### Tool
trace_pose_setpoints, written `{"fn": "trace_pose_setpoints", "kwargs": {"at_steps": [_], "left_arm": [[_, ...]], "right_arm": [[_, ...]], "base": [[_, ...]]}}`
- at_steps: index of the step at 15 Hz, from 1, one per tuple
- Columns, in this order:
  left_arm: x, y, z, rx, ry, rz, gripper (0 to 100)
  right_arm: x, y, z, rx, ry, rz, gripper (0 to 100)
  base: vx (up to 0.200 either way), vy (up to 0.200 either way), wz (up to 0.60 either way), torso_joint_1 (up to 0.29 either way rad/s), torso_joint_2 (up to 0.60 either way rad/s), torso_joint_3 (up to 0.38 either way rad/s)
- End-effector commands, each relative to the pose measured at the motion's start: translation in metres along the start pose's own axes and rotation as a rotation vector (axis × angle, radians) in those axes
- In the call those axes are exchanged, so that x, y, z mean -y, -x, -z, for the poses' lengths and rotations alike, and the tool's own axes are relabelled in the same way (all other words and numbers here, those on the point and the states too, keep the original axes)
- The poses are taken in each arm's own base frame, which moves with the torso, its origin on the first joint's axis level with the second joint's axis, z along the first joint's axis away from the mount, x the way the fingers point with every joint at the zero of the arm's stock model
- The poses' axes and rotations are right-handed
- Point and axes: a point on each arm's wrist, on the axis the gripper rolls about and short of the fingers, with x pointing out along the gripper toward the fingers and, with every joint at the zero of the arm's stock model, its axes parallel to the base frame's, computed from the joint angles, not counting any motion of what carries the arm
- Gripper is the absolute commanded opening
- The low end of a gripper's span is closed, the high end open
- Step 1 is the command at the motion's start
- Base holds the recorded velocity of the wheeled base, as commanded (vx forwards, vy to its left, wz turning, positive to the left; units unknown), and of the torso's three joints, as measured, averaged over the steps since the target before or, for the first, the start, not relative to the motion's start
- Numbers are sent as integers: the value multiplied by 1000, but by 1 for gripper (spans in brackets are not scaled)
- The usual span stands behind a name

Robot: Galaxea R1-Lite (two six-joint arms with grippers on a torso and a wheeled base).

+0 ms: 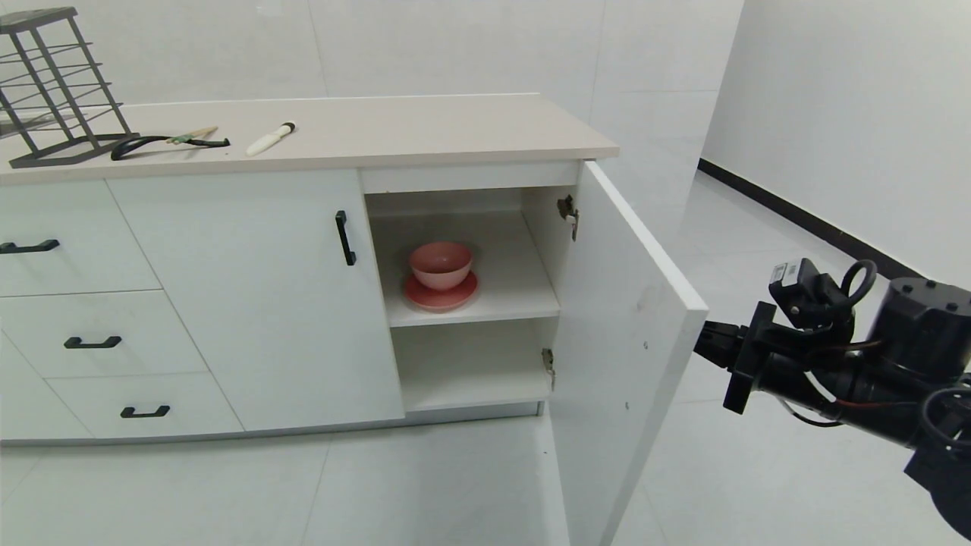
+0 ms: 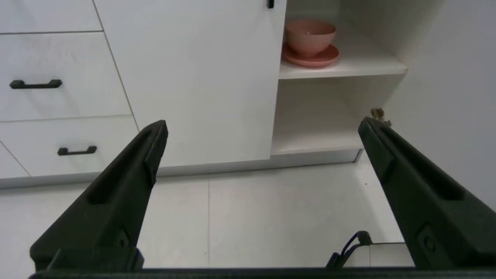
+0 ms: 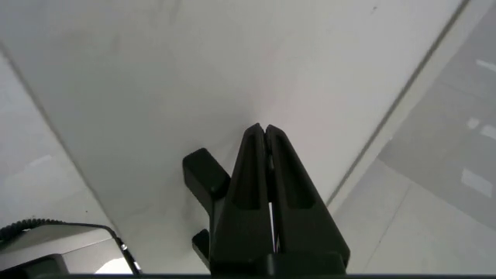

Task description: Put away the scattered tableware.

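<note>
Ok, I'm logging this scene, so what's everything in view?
bowl: one, pink, on the plate, upper cabinet shelf
plate: one, pink-red, under the bowl
cabinet door: one, white, swung open
rack: one, dark grey, counter's left end
black looped tool: one, black, counter, beside the rack
wooden-handled tool: one, tan, by the black looped tool
white-handled utensil: one, white, counter
counter: one, beige, above the cabinet
left gripper: one, black, open, low before the cabinet
right gripper: one, black, shut, at the open door
</note>
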Motion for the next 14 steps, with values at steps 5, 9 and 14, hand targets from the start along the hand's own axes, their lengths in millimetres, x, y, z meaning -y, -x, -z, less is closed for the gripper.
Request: {"fn": "trace_pose_setpoints", "kwargs": {"at_steps": [5, 9, 14], "left_arm": [[0, 0, 0, 0, 0, 0, 100], [0, 0, 0, 0, 0, -2, 100], [0, 0, 0, 0, 1, -2, 100]], "right_arm": [[-8, -26, -1, 15, 15, -78, 0], [-11, -45, 1, 18, 22, -107, 0], [-4, -77, -3, 61, 49, -119, 0]], "base": [[0, 0, 0, 0, 0, 0], [0, 0, 0, 0, 0, 0], [0, 0, 0, 0, 0, 0]]}}
